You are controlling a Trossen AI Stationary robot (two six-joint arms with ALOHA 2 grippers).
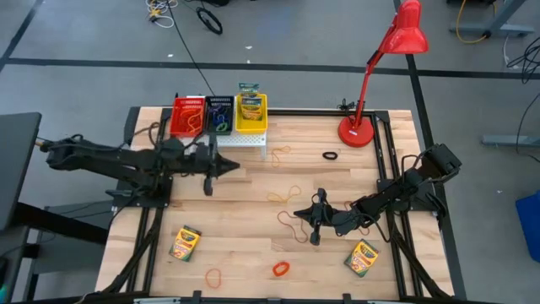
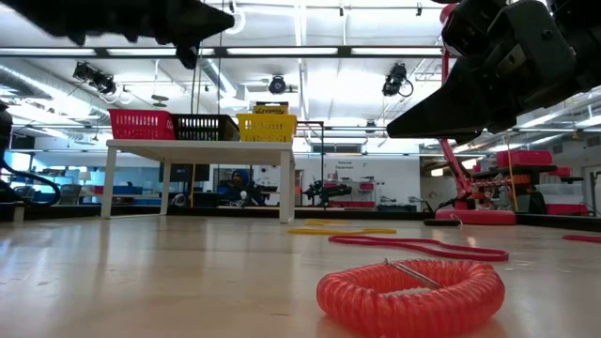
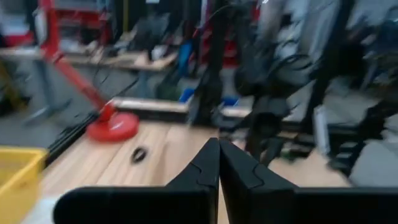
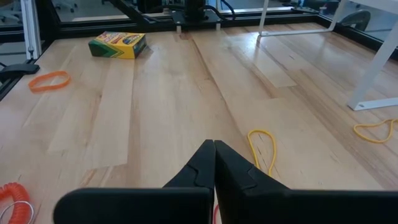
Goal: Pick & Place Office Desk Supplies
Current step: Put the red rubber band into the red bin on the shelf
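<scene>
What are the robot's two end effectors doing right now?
Left end effector: closed, holding nothing visible.
Right end effector: closed, holding nothing visible.

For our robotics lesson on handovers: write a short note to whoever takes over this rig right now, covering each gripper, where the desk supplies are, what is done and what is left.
Left gripper: shut, empty, raised just in front of the baskets.
Right gripper: shut, empty, low over mid-table.
Done: two crayon boxes sit in the yellow basket; loops lie in the black basket; a rubber band is in the red basket.
Left on the table: crayon boxes front left and front right, the orange coil, the black loop by the lamp, and several rubber bands.
</scene>
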